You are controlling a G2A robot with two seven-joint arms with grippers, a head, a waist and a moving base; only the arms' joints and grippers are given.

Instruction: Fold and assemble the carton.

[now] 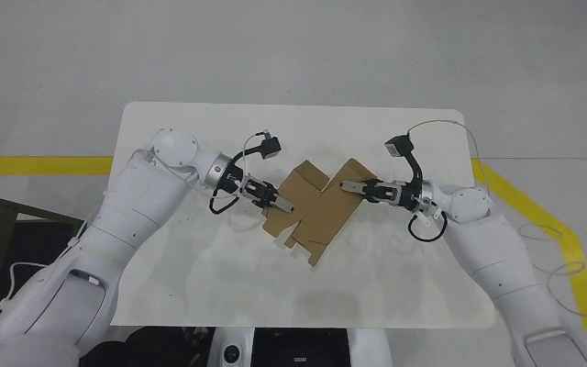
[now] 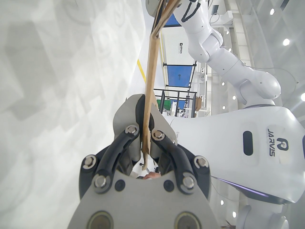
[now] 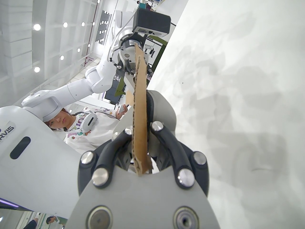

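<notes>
Carton (image 1: 316,209): a flattened brown corrugated blank, over the middle of the white table (image 1: 394,275). Judged light, stiff across its panels, floppy at the creases, with edges easily crushed. Best held at panel edges, clear of the fold lines. Left gripper (image 1: 287,206) was clamped on its left edge, right gripper (image 1: 348,185) pinched on the right flap. Its underside was hidden, and it was held clear of the table.

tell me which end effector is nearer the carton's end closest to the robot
Left. The left end effector clamps the carton edge just beside that end; the right end effector clamps its far corner.
</notes>
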